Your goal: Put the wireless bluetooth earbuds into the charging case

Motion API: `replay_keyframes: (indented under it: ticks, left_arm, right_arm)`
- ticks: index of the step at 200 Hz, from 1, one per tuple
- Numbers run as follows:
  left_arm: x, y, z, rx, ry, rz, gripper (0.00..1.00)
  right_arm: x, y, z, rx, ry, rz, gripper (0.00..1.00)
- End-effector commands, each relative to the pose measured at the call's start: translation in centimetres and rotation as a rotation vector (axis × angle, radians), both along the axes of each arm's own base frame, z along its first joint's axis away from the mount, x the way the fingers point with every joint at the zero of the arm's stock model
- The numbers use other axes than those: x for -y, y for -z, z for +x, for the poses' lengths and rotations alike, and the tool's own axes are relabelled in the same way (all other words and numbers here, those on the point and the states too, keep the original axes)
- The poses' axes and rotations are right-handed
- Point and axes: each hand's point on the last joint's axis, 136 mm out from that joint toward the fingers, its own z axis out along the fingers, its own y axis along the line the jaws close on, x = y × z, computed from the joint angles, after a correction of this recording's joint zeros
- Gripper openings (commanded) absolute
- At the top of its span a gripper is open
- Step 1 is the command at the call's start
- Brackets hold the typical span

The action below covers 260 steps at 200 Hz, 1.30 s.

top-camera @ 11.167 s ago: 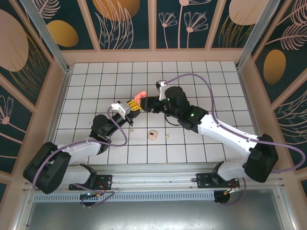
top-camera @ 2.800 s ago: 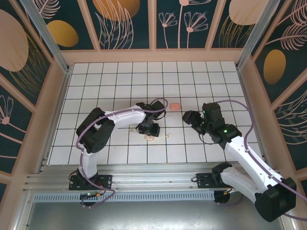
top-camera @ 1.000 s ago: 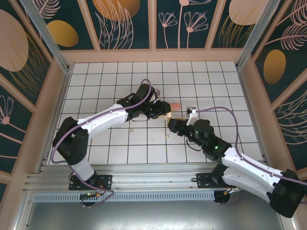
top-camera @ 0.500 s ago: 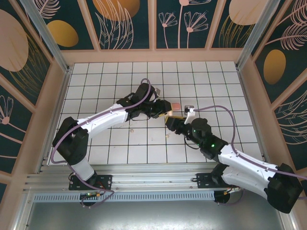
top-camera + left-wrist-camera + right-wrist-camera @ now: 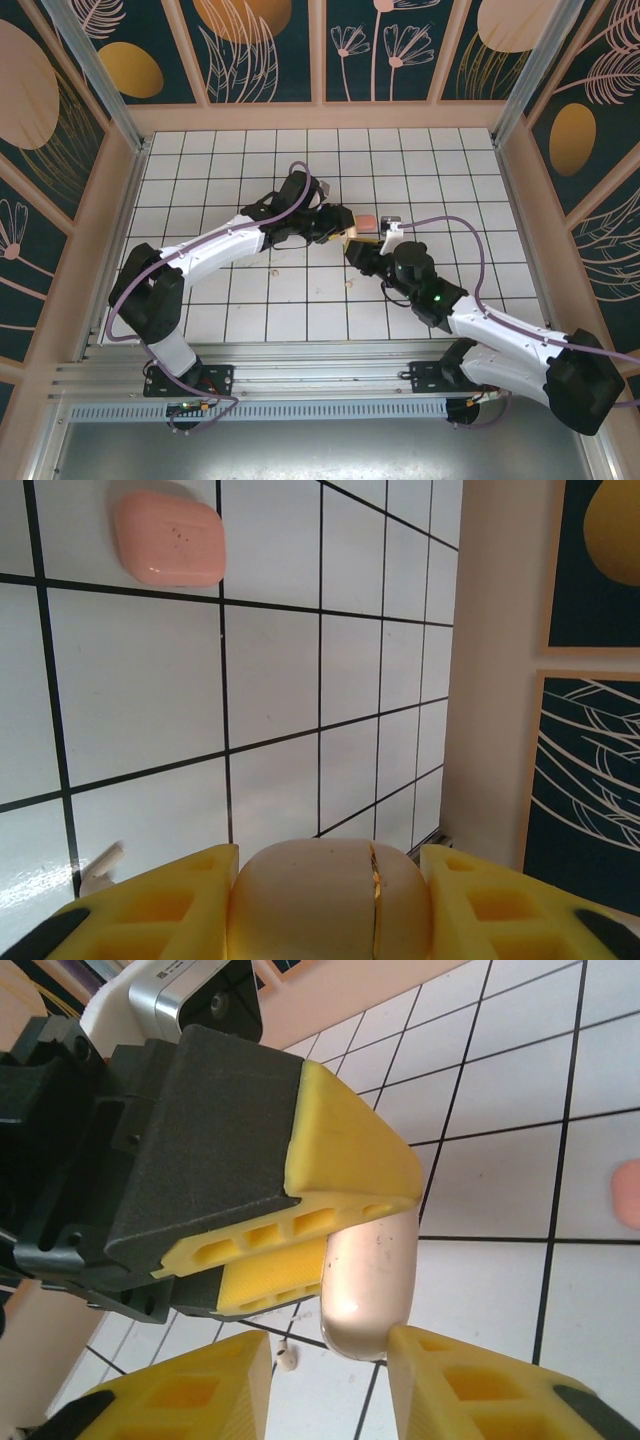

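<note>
At the centre of the overhead view, the left gripper (image 5: 346, 228) and the right gripper (image 5: 328, 1345) are seen tip to tip above the tiled floor (image 5: 200, 170).

The cream charging case (image 5: 370, 1270) is clamped between the 2 yellow pads of the left gripper, which is closed on its sides. In the left wrist view the case is seen at the bottom edge of the frame, with a thin seam running down its right half.

In the right wrist view the case is placed at mid-frame, its rounded lower end set between the 2 yellow fingers (image 5: 480, 1385) of the right gripper. These jaws are parted. The finger at lower right is seen at the edge of the case. A strip of floor is left visible between the case and the finger at lower left, so no grip by the right gripper is shown.

A salmon-pink case (image 5: 168, 538) is laid flat on the tiles at the upper left of the left wrist view, apart from the cream one.

2 cream earbuds are seen on the floor just below the grippers in the overhead view, outside both cases. A small pale bud (image 5: 287, 1357) is also seen on a tile near the bottom of the right wrist view. Whether it is one of the same earbuds cannot be told.
</note>
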Motion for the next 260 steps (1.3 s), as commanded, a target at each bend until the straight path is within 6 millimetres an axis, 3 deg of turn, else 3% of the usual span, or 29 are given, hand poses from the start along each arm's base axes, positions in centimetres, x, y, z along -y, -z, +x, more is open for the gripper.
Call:
replay_keyframes:
  ticks: [1, 29, 65, 121, 228, 260]
  left_arm:
    - [1.9, -4.2, -0.7, 0.045, 0.057, -0.131, 0.24]
    - [2.0, -4.2, -0.6, 0.044, 0.056, -0.133, 0.24]
    - [2.0, -4.4, -0.8, 0.017, 0.034, -0.171, 0.24]
    - [1.8, -4.8, -1.1, -0.014, 0.013, -0.201, 0.24]
    - [1.7, -4.5, -1.3, -0.061, -0.013, -0.205, 0.24]
    - [1.7, -4.7, -1.2, -0.056, -0.012, -0.213, 0.23]
  right_arm:
    - [-0.4, -1.5, 0.4, 0.04, -0.008, 0.019, 0.32]
    - [0.3, -1.3, -0.2, 0.032, -0.007, 0.004, 0.33]
    - [2.5, -1.6, -1.6, 0.076, 0.006, 0.041, 0.53]
    - [4.7, -4.9, -3.5, 0.233, -0.064, 0.159, 0.7]
    - [2.8, -6.3, -1.8, 0.241, -0.143, 0.149, 0.71]
    - [2.2, -5.8, -0.8, 0.222, -0.143, 0.134, 0.69]
